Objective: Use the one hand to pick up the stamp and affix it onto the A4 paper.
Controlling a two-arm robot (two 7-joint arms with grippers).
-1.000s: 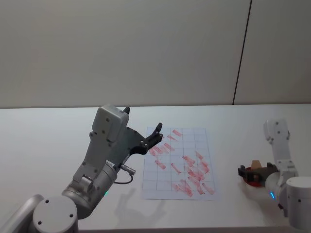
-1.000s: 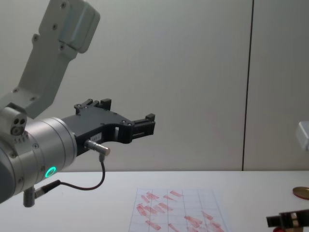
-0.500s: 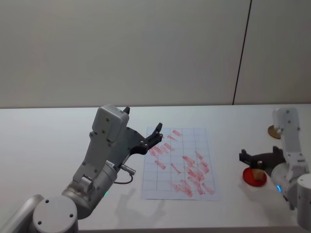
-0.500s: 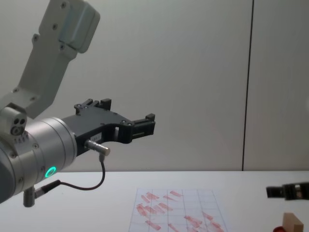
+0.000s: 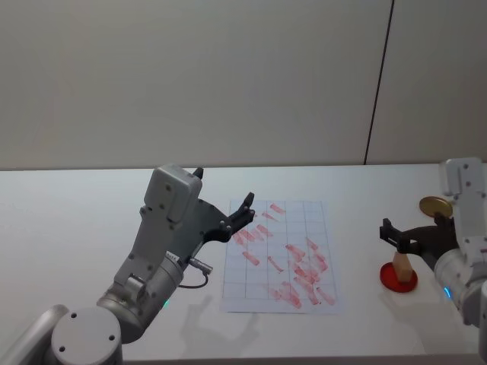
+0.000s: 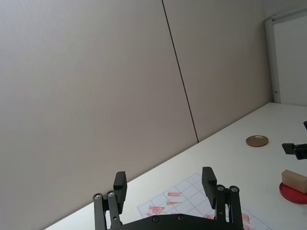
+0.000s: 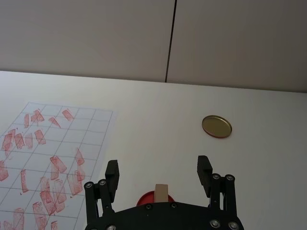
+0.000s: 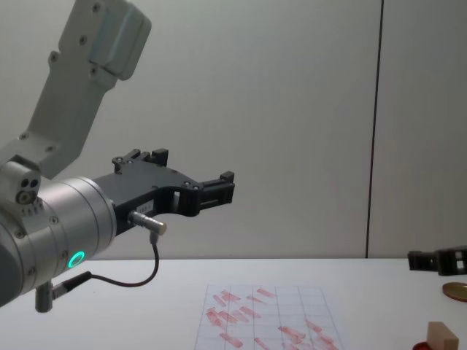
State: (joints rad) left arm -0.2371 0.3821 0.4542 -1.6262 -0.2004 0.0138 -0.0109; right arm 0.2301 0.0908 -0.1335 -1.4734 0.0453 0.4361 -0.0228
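Stamp [image 5: 402, 263] stands free below open right end effector [image 5: 397, 237].

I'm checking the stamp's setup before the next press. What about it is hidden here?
- Stamp underside: hidden in all views against the red disc.
- Red disc in the right wrist view: largely hidden behind the right gripper.
- Stamp in the chest view: bottom cut off by the lower edge.

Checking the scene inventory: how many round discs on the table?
2: the red disc right of the paper, with the stamp standing on it; the gold disc farther back.
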